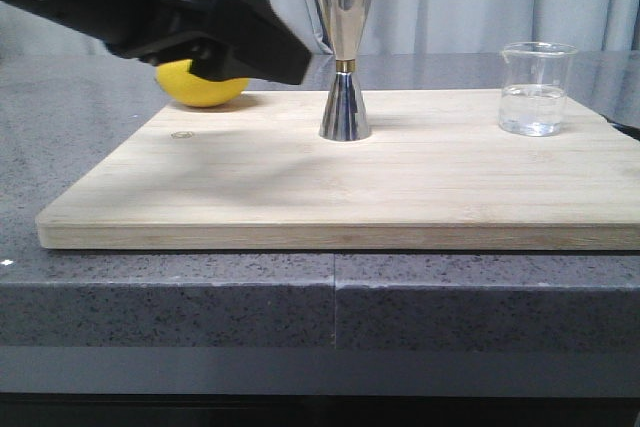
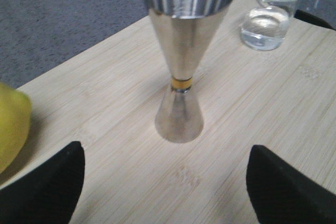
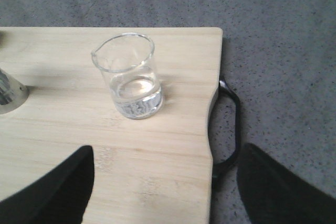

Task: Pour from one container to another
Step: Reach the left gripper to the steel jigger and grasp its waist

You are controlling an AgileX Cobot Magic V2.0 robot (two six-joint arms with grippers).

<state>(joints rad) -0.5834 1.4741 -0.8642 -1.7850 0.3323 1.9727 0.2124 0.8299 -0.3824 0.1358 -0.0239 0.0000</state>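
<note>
Matte black left arm (image 1: 150, 2), angular casing, broad wedge-shaped black jaws.

Jigger (image 1: 345, 57) mid-board (image 1: 250, 197); beaker (image 1: 536, 89) right; lemon (image 1: 200, 84) left rear.

jigger (image 1: 344, 57) and beaker (image 1: 536, 89) well apart, bare board (image 1: 300, 187) between | lemon (image 1: 200, 84) well clear on jigger's left

Upright beaker (image 1: 537, 89), upright jigger (image 1: 344, 55)
</note>
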